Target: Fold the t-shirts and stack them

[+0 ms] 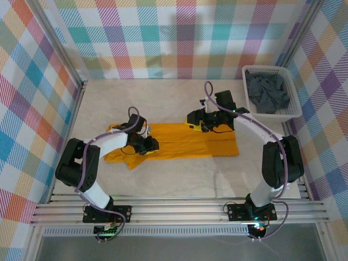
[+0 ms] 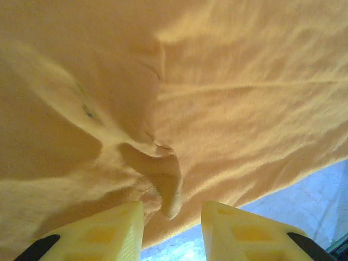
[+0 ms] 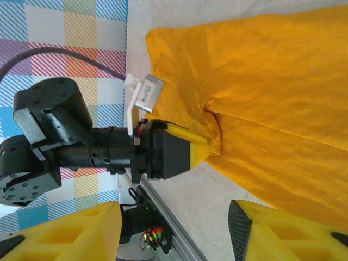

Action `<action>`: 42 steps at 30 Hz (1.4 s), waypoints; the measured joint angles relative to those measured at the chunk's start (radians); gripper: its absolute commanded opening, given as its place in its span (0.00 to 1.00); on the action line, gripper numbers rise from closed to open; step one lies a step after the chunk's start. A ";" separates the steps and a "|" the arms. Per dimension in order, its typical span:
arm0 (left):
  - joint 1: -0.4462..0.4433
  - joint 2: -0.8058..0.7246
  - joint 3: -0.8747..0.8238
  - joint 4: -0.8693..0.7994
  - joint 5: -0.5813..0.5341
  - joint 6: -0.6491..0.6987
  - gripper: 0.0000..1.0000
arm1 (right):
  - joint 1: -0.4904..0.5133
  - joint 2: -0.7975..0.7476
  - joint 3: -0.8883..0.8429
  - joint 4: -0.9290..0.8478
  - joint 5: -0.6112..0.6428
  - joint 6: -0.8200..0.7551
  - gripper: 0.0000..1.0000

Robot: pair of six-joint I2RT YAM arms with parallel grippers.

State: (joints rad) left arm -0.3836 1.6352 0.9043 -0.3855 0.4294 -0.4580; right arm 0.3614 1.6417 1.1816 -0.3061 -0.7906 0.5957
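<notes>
The orange-yellow t-shirt [image 1: 185, 142] lies spread flat across the middle of the table. My left gripper [image 1: 149, 145] is down on its left part, near a sleeve. In the left wrist view a raised fold of the orange cloth [image 2: 168, 190] stands between the left gripper's [image 2: 172, 209] parted yellow fingers, with a gap on each side. My right gripper [image 1: 196, 118] hovers at the shirt's far edge. It is open [image 3: 174, 231], with bare table between its fingers. The right wrist view looks along the shirt [image 3: 272, 81] at the left gripper [image 3: 198, 149], whose tip touches a pucker. Dark grey t-shirts [image 1: 266, 92] lie crumpled in the basket.
The white slatted basket [image 1: 296, 111] stands at the back right against the checked wall. Checked walls close in the table on three sides. An aluminium rail [image 1: 179, 209] runs along the near edge by the arm bases. Bare table lies in front of the shirt.
</notes>
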 measured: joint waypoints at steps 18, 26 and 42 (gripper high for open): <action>0.138 -0.369 -0.089 -0.179 -0.198 -0.179 0.42 | 0.016 -0.003 -0.039 -0.001 0.001 -0.028 0.53; 0.222 -0.422 -0.249 -0.216 -0.195 -0.227 0.41 | 0.042 -0.003 -0.068 -0.008 0.000 -0.035 0.53; 0.222 -0.405 -0.367 -0.177 -0.212 -0.213 0.29 | 0.046 -0.002 -0.063 -0.008 0.000 -0.034 0.52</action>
State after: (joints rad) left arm -0.1619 1.2301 0.5373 -0.5625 0.2173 -0.6708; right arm 0.4076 1.6394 1.1183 -0.3141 -0.7910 0.5613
